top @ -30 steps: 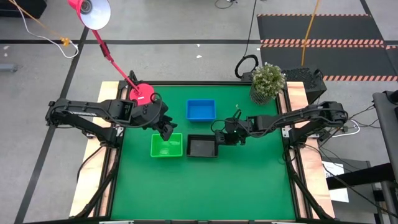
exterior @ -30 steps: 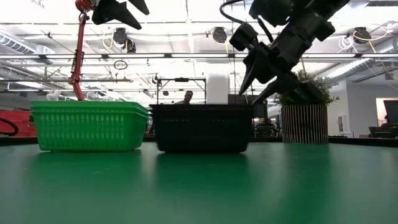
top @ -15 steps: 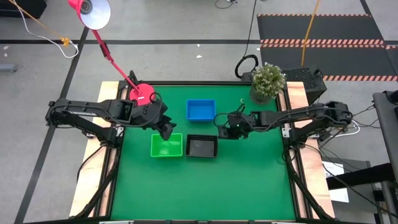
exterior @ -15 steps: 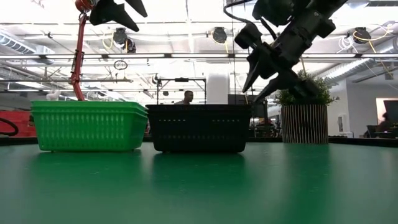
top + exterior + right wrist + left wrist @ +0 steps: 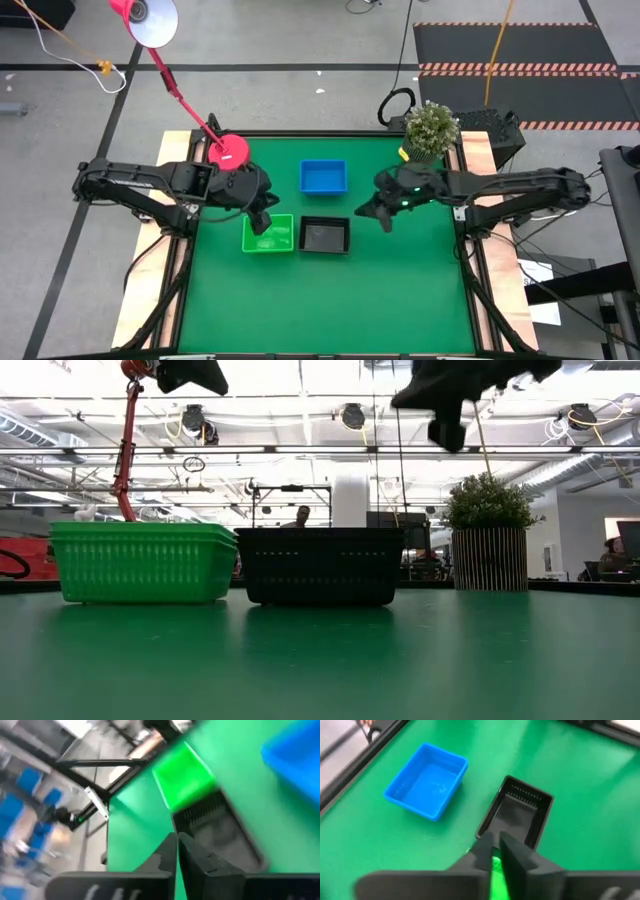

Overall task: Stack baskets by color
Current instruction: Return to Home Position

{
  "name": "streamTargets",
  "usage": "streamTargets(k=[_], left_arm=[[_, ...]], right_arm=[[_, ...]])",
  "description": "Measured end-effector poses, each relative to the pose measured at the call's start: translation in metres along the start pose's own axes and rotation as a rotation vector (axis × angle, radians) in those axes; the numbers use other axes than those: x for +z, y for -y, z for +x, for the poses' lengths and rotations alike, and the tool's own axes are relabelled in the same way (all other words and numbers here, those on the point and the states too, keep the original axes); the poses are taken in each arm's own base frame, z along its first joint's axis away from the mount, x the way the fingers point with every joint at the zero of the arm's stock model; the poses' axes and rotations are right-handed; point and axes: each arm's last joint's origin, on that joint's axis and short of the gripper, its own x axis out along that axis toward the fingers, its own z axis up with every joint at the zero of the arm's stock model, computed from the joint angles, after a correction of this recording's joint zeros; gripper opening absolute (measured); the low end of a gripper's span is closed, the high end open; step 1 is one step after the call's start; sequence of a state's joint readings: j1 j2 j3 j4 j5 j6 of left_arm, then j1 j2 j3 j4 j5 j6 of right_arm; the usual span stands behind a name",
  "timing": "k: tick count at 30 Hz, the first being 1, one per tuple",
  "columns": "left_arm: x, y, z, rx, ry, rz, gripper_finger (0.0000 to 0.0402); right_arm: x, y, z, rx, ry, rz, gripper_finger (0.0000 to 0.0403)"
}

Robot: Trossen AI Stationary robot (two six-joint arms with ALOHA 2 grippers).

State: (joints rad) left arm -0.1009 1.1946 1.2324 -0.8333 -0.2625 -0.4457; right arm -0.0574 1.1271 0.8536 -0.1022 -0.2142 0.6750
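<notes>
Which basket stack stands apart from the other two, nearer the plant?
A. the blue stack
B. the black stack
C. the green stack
A: in the high view the blue stack stands alone toward the plant, while the green stack and the black stack sit side by side.

The left arm [image 5: 150, 180] and right arm [image 5: 505, 185] are matte black, made of slim tubular links joined by bulkier rounded housings. Black cables loop near their bases. The left gripper [image 5: 262, 224] and right gripper [image 5: 384, 216] each carry two flat, dark, tapering fingers [image 5: 520, 861].
</notes>
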Motion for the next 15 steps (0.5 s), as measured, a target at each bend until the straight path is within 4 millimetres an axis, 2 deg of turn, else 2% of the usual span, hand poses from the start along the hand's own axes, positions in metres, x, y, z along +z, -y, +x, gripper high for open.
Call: streamTargets(k=[1, 3, 5, 8, 12, 15], left_arm=[[0.000, 0.000, 0.000, 0.000, 0.000, 0.028, 0.0018], [0.000, 0.000, 0.000, 0.007, 0.004, 0.059, 0.0009], [0.001, -0.001, 0.000, 0.017, 0.016, 0.067, 0.0018], [0.003, 0.000, 0.000, 0.014, 0.037, 0.056, 0.0033], [0.006, 0.002, 0.000, 0.002, 0.069, 0.104, 0.0036], [0.009, 0.009, -0.002, -0.031, 0.116, 0.156, 0.0012]], right_arm=[[0.001, -0.003, -0.007, 0.014, 0.019, -0.080, 0.0008], [0.004, -0.009, -0.021, 0.040, 0.063, -0.252, 0.0012], [0.005, -0.014, -0.035, 0.059, 0.103, -0.419, 0.0011], [0.006, -0.021, -0.053, 0.083, 0.155, -0.579, 0.0002], [0.001, -0.022, -0.071, 0.082, 0.214, -0.691, 0.0001], [-0.010, -0.016, -0.080, 0.086, 0.229, -0.712, 0.0001]])
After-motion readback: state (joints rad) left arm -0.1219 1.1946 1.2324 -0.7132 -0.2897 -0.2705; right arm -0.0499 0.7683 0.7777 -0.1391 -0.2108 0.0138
